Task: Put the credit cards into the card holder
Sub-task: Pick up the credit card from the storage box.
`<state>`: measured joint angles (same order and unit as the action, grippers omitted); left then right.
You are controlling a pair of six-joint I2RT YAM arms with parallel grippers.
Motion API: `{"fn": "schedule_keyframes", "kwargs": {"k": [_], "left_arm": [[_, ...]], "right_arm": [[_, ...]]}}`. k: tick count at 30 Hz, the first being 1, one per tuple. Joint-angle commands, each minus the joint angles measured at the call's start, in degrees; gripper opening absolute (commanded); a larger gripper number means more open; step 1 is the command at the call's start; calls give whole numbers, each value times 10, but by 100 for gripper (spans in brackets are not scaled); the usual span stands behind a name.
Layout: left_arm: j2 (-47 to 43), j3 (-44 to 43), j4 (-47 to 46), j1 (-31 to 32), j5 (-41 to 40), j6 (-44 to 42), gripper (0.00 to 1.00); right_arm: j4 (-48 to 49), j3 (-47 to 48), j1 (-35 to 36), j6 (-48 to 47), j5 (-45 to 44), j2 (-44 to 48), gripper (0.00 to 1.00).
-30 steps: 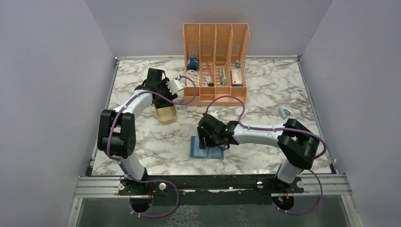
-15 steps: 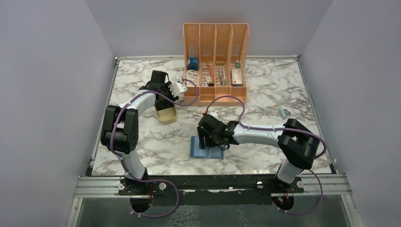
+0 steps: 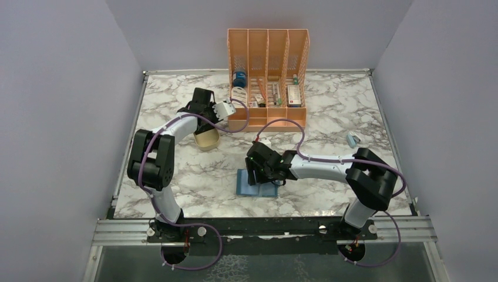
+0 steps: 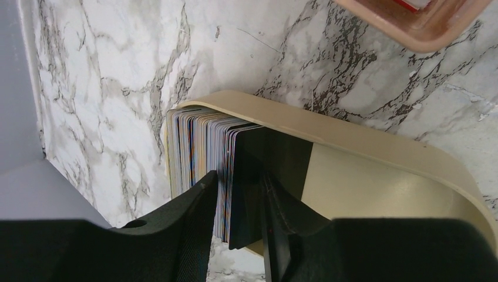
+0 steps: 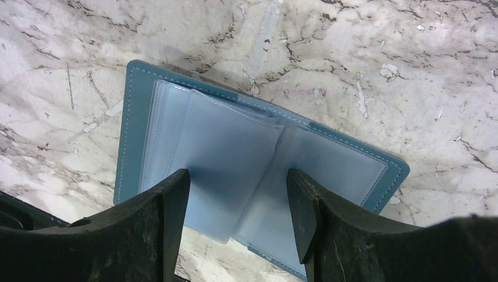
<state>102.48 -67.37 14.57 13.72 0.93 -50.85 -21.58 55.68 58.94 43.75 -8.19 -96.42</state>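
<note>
The credit cards [image 4: 194, 147] stand on edge as a thick stack in a beige tray [image 4: 382, 176]. My left gripper [image 4: 241, 194] reaches into the tray with its jaws a narrow gap apart. One dark card [image 4: 249, 170] sits between them, against the right finger, with a small gap to the left finger. From above, the left gripper [image 3: 204, 120] is over the tray [image 3: 209, 142]. The teal card holder [image 5: 352, 164] lies open on the marble with its clear sleeves fanned. My right gripper [image 5: 238, 217] is open and empty just above it, also shown from above [image 3: 256, 171], over the holder [image 3: 251, 188].
An orange slotted organiser [image 3: 267, 76] full of small items stands at the back, its corner close to the tray [image 4: 411, 23]. A small light-blue object [image 3: 352, 139] lies at the right. Walls close in on both sides.
My left arm has moved its elbow slightly right and brought the gripper a little lower over the tray. The right arm and the card holder have not moved.
</note>
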Motion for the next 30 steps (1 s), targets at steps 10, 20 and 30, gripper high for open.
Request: {"fn": "schedule_keyframes", "kwargs": {"k": [10, 20, 30], "left_arm": [[-7, 9, -5, 4, -27, 2, 17], [-31, -26, 63, 4, 15, 40, 0], [-47, -53, 103, 3, 25, 81, 0]], "right_arm": [[-23, -15, 5, 11, -7, 22, 62], [-11, -18, 5, 13, 14, 32, 62], [11, -32, 5, 20, 38, 42, 62]]}}
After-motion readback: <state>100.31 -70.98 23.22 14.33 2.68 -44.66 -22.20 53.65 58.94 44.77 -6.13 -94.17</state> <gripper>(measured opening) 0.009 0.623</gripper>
